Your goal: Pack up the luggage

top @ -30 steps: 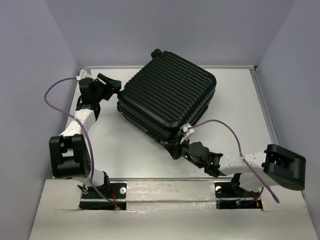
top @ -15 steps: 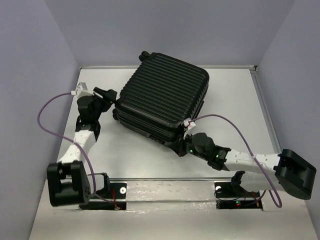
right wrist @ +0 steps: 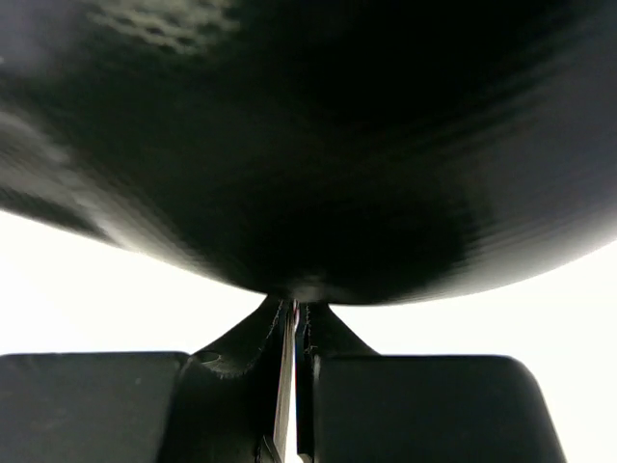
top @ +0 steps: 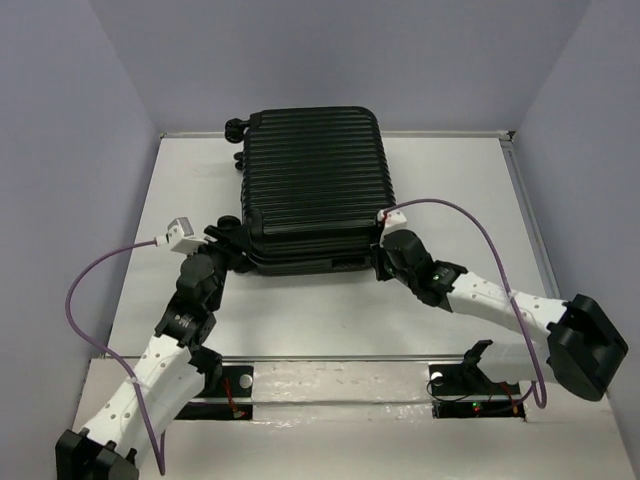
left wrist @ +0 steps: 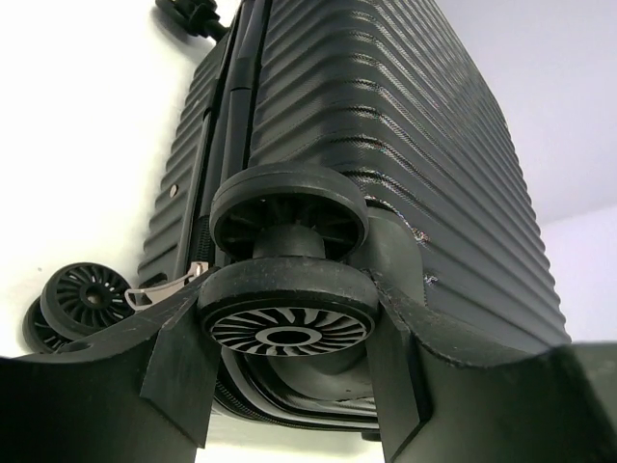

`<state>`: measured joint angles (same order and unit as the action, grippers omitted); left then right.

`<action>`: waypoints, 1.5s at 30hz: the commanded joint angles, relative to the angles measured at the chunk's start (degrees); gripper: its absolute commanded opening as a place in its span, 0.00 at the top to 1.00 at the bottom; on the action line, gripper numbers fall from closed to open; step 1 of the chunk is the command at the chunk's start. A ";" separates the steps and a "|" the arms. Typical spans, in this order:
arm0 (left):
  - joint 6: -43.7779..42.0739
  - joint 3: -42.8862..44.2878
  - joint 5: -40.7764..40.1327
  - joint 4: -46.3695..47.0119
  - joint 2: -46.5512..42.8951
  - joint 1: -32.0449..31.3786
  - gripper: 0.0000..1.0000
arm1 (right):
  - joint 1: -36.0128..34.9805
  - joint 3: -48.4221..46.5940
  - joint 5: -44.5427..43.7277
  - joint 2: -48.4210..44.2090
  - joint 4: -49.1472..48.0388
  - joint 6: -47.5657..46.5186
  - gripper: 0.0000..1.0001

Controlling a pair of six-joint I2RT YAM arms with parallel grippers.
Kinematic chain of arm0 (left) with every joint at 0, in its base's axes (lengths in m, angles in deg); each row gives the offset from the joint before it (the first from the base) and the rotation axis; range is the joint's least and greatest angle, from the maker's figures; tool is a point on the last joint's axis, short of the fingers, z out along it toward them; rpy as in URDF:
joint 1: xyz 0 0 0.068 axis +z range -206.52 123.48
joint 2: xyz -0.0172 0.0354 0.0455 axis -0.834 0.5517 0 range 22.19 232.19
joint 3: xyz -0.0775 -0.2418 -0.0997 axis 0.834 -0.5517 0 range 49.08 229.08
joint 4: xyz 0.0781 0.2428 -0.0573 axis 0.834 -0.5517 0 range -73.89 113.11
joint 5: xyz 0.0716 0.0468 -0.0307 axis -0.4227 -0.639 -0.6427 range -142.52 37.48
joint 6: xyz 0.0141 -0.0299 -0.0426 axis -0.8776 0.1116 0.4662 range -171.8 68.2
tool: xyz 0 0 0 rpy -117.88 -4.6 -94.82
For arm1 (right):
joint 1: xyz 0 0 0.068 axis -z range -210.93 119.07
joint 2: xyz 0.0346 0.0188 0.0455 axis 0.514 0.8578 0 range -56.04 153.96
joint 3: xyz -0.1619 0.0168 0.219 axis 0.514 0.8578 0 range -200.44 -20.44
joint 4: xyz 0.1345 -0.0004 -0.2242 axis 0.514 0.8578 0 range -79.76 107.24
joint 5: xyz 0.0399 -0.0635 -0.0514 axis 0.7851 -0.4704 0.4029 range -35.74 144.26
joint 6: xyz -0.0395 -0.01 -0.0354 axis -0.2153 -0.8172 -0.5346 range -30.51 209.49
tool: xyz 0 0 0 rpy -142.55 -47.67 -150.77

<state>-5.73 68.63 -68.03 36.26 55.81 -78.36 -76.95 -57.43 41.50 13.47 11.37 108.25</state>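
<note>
Luggage (top: 312, 185) wheel (left wrist: 284, 323) sits clamped in left jaws; closed right jaws touch its near corner.

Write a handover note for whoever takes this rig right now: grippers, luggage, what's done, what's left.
Left gripper: closed on a caster wheel at the suitcase's near left corner.
Right gripper: shut, tips against the near right corner. Whether it pinches anything cannot be told.
Suitcase: black, ribbed, lying flat on the table, shells closed, wheels along its left side.
Done: suitcase turned square on the table.
Left: the zip's state isn't visible, so check it, then release both grippers.
</note>
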 commanded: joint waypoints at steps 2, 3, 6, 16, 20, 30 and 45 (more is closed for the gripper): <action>3.59 3.38 13.40 1.44 2.05 -14.18 0.94 | -11.70 -13.09 18.91 9.92 -12.74 1.19 0.93; 3.51 4.17 13.14 1.70 3.10 -15.06 0.94 | -14.07 -14.50 19.25 11.42 -12.73 1.27 0.93; 2.28 7.43 12.96 1.62 3.73 -16.65 0.94 | -19.80 -15.40 21.45 15.73 -14.65 3.99 0.93; 3.06 6.37 13.12 -0.50 -0.85 -16.91 0.94 | -4.25 -8.25 19.87 1.86 -10.01 0.06 0.93; 3.16 8.74 15.50 3.54 3.54 -19.19 0.94 | -5.12 -9.42 27.58 7.45 -15.95 3.45 0.93; 3.06 15.61 18.58 4.96 7.16 -23.33 0.94 | -23.32 -9.78 16.01 18.71 -35.55 4.52 0.93; 13.61 8.84 20.52 12.60 4.52 -23.77 0.94 | -27.02 -10.55 -13.70 39.37 -72.31 7.69 0.93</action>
<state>3.16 76.43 -60.46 28.41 62.74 -98.73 -99.77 -63.45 24.52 46.46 -48.23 110.88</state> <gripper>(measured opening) 0.636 0.076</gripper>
